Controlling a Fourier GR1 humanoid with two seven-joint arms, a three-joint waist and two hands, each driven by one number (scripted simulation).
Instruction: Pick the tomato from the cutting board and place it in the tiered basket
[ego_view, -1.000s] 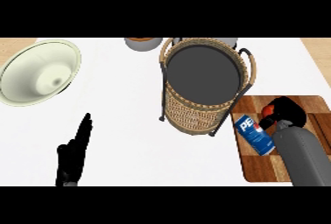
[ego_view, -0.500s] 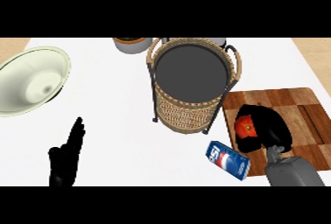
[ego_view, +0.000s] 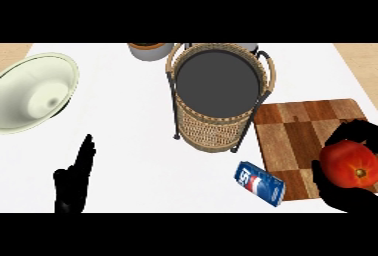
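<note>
Red and looming larger than half a second ago, the tomato (ego_view: 353, 165) sits clasped in the curled right hand (ego_view: 334, 194), lifted above the near right corner of the cutting board (ego_view: 295, 132) (the pick looks done); carrying it left and farther to the tiered basket (ego_view: 214, 131) remains.

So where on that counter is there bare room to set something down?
Bare counter lies between the cream bowl and the tiered basket, and between the left hand and the soda can. The far half of the cutting board is bare. Crowded: its near end, with can, right hand and tomato.
</note>
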